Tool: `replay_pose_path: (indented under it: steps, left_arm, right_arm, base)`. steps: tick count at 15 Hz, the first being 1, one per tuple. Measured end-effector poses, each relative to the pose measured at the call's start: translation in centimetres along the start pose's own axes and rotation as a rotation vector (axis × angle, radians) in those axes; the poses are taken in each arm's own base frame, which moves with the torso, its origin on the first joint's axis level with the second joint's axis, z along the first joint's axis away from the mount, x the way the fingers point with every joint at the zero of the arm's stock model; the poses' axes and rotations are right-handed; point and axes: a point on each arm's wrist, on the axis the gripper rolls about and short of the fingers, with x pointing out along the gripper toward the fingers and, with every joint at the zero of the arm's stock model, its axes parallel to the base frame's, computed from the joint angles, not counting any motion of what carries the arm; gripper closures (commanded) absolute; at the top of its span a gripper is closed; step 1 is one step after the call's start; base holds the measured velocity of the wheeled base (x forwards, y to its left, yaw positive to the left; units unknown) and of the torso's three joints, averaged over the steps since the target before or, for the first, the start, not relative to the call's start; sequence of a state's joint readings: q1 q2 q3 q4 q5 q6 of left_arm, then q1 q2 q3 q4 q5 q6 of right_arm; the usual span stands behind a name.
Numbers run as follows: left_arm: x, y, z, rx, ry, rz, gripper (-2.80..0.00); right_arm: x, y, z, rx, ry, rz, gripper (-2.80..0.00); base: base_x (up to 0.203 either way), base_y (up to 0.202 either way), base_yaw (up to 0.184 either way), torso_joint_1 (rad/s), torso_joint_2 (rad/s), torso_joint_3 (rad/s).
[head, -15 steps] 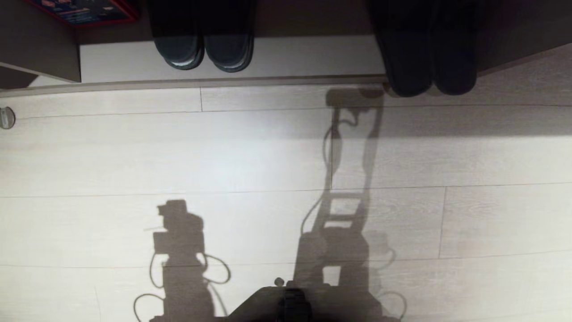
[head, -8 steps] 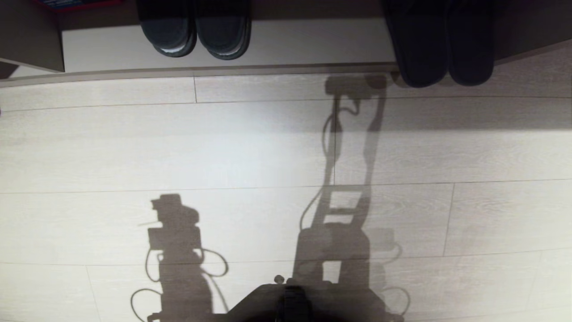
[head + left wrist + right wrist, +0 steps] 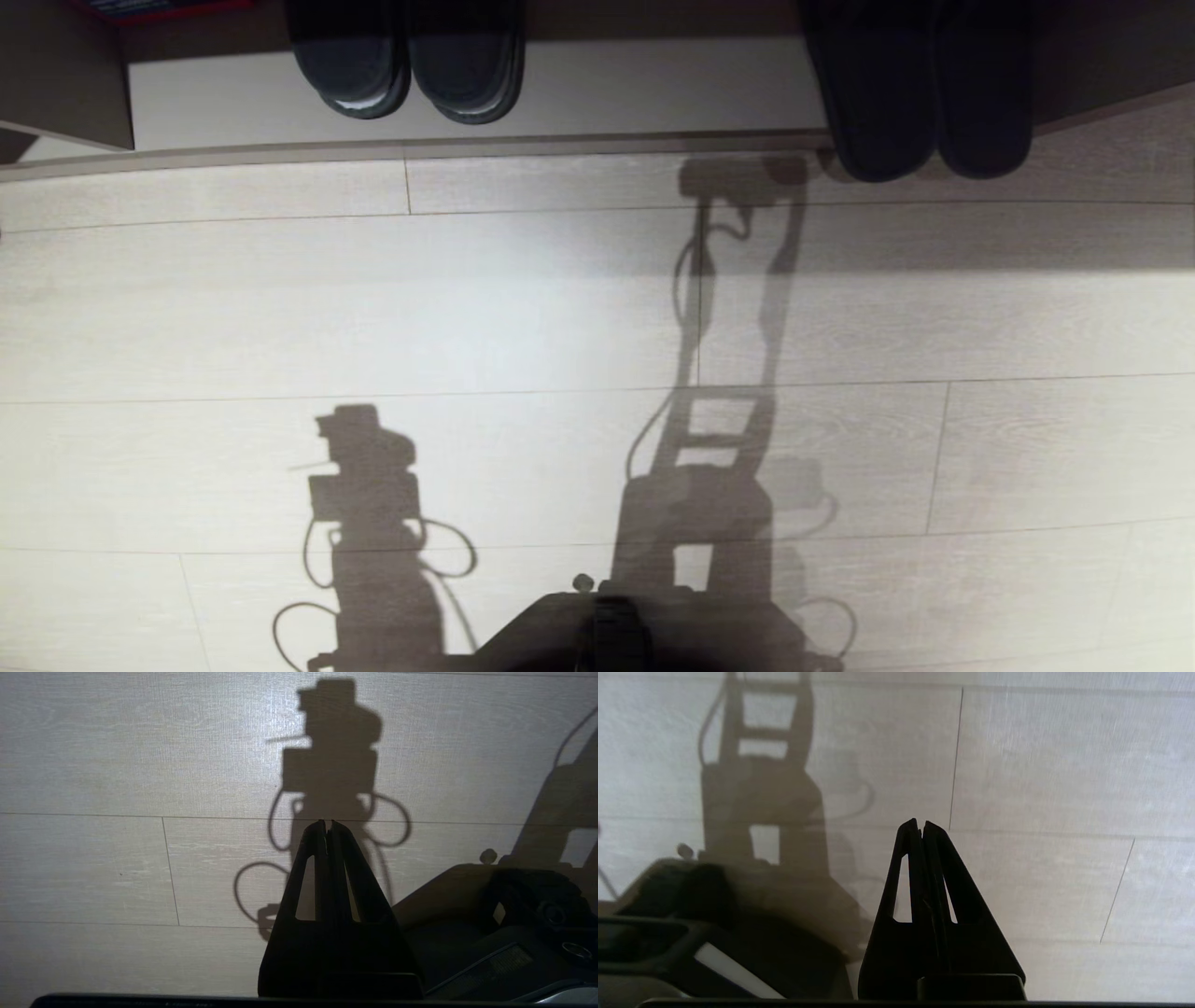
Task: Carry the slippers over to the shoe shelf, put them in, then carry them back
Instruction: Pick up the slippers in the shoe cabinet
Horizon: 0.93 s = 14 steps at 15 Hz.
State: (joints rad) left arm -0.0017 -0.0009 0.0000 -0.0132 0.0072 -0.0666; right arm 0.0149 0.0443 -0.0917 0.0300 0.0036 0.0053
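The slippers (image 3: 924, 93), a dark matte pair, lie side by side at the top right of the head view, toes towards me and poking out over the front edge of the shoe shelf (image 3: 635, 89). Neither gripper is in the head view; only the arms' shadows fall on the floor. In the left wrist view my left gripper (image 3: 327, 822) hangs shut and empty over bare floor planks. My right gripper (image 3: 920, 822) is likewise shut and empty above the floor, far from the slippers.
A shinier black pair of sandals (image 3: 401, 65) sits on the shelf board further left. An upright panel (image 3: 65, 84) bounds the shelf at the far left, with a red-edged item (image 3: 159, 7) behind it. Pale plank floor (image 3: 467, 317) lies between my base (image 3: 607, 639) and the shelf.
The whole head view shifted during the first half second, so the shelf and both pairs now sit higher in the picture; the camera moved, not the things. Since then only my right arm has started to move.
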Motion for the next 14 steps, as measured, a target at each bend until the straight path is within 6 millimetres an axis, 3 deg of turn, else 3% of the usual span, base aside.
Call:
replay_pose_path:
  steps: [4, 10, 11, 14]
  left_arm:
    - [0.0, 0.0, 0.0, 0.000, 0.000, 0.000, 0.00]
    - [0.0, 0.0, 0.0, 0.000, 0.000, 0.000, 0.00]
    - [0.0, 0.0, 0.0, 0.000, 0.000, 0.000, 0.00]
    - [0.0, 0.0, 0.0, 0.000, 0.000, 0.000, 0.00]
  right_arm:
    - [2.0, 0.1, 6.2, 0.009, 0.012, 0.047, 0.00]
    - [12.1, 1.0, 14.1, -0.042, -0.046, 0.177, 0.00]
    - [13.5, 1.5, 15.0, -0.054, -0.076, 0.237, 0.00]
    - [16.4, 2.5, 15.2, -0.090, -0.057, 0.313, 0.00]
  base:
    - [0.000, 0.000, 0.000, 0.000, 0.00, 0.000]
    - [0.000, 0.000, 0.000, 0.000, 0.00, 0.000]
    - [0.000, 0.000, 0.000, 0.000, 0.00, 0.000]
    - [0.000, 0.000, 0.000, 0.000, 0.00, 0.000]
